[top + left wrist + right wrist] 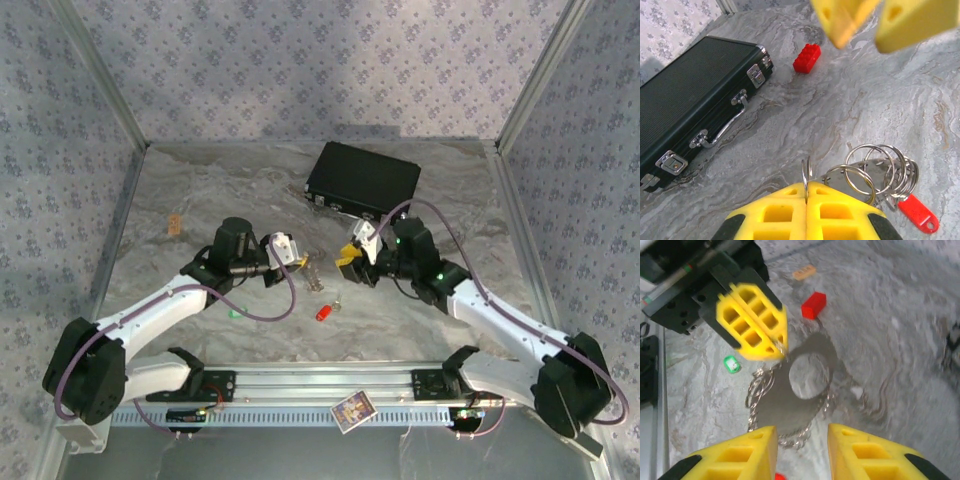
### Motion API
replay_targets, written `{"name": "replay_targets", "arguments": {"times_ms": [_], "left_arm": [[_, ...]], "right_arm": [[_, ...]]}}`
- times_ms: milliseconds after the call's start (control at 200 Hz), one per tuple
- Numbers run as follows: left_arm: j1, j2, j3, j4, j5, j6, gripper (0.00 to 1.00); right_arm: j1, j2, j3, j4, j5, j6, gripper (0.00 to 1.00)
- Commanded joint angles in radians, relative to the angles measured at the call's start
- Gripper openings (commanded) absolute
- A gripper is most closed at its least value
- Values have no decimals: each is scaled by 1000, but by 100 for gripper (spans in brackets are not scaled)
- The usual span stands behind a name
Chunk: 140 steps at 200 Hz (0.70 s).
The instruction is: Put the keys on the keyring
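My left gripper (806, 195) was closed on one ring of the keyring (880, 170). My right gripper (801, 440) stood partly open and empty, with the keyring's loop just ahead of its fingertips.

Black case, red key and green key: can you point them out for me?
black case (687, 100), left wrist view, on its ribbed lid.
red key (919, 215), left wrist view, on its plastic head.
green key (731, 364), right wrist view, on its plastic head.

Two tiny keys: one green-headed plastic key (232, 314), one red-headed plastic key (323, 312). One silvery metal chain keyring (790, 441). One black rectangular case (362, 178) near the worktop's (200, 190) far edge. One flat orange brick (175, 224). Red studded brick (806, 58): one for certain.
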Motion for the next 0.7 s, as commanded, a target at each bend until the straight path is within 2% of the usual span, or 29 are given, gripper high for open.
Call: {"name": "replay_targets", "arguments": {"times_ms": [0,95,200,375,695], "left_arm": [[-6,-26,6,29,-23,-32,0],[-6,-19,9,29,-34,-49,0],[-6,-22,7,22,-36,-55,0],[-6,-51,-8,27,-46,-58,0],[-5,-89,-14,-19,-90,-84,0]], "right_arm": [[59,-47,-70,-87,225,274,34],[91,-56,-103,-148,304,393,34],[93,-42,-126,-190,280,465,34],[96,34,-119,-223,183,448,36],[105,271,23,-304,137,355,36]]}}
